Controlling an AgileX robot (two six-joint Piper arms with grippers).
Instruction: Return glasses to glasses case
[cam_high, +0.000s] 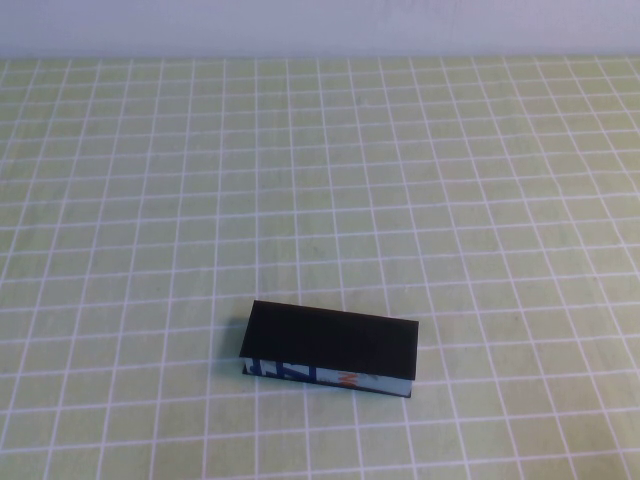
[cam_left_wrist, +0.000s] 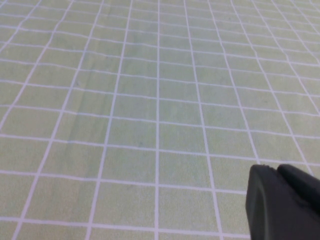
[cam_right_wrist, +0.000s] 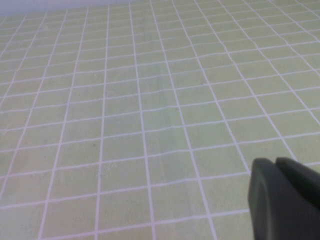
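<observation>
1. The glasses case (cam_high: 330, 350) is a long, flat, rectangular black box. Its lid is shut, and the top face is plain matte black.
2. The narrow front side of the case, the one turned to the robot, has a print in blue and white with a small orange mark close to its middle.
3. The case lies flat on the table (cam_high: 320, 180), in the near part and about in the middle between left and right in the high view. Its long side runs almost left to right, with the right end turned a little nearer to the robot.
4. The glasses do not show in any view. With the lid shut, I cannot tell if they are inside.
5. The table is covered with a light green cloth with a grid of thin white lines. A pale wall (cam_high: 320, 25) stands behind the far edge.
6. Nothing touches the case or lies beside it, and nothing covers it from above.
7. The left gripper (cam_left_wrist: 282, 202) shows only in the left wrist view, as a dark part at the corner of the picture, above bare cloth. Its fingers are closed.
8. The right gripper (cam_right_wrist: 282, 197) shows the same way in the right wrist view, also above bare cloth. Its fingers are closed too.
9. Neither arm appears in the high view.
</observation>
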